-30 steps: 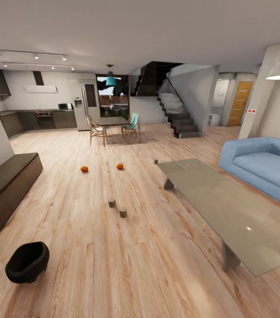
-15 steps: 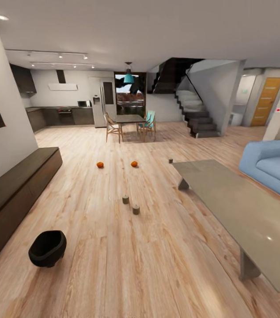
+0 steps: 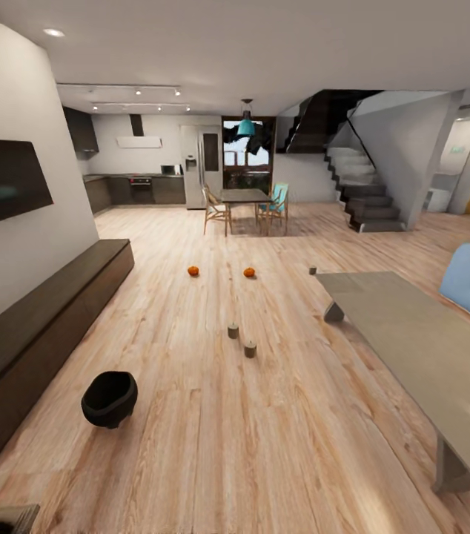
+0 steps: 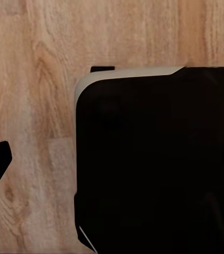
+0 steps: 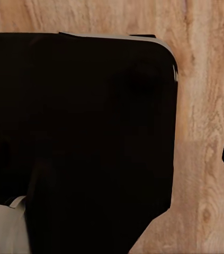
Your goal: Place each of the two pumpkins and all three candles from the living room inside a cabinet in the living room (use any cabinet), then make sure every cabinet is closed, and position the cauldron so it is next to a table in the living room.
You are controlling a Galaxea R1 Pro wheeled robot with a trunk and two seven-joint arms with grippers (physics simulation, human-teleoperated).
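Two pumpkins [image 3: 193,271] [image 3: 249,272] are seen on the plank floor [image 3: 279,415] mid-room, with two candles [image 3: 233,331] [image 3: 250,348] nearer. The cauldron [image 3: 109,398] sits just beside the dark cabinet [image 3: 35,334]; a glass coffee table [image 3: 420,348] stands opposite. Wrist views catch the robot's black base [image 4: 154,159] over floorboards instead; finger spread can't be told.

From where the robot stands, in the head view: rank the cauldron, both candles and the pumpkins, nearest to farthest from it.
1. Cauldron, left floor.
2. Near candle, centre floor.
3. Far candle, just beyond.
4. Pumpkins, farthest; the two are too close to call.
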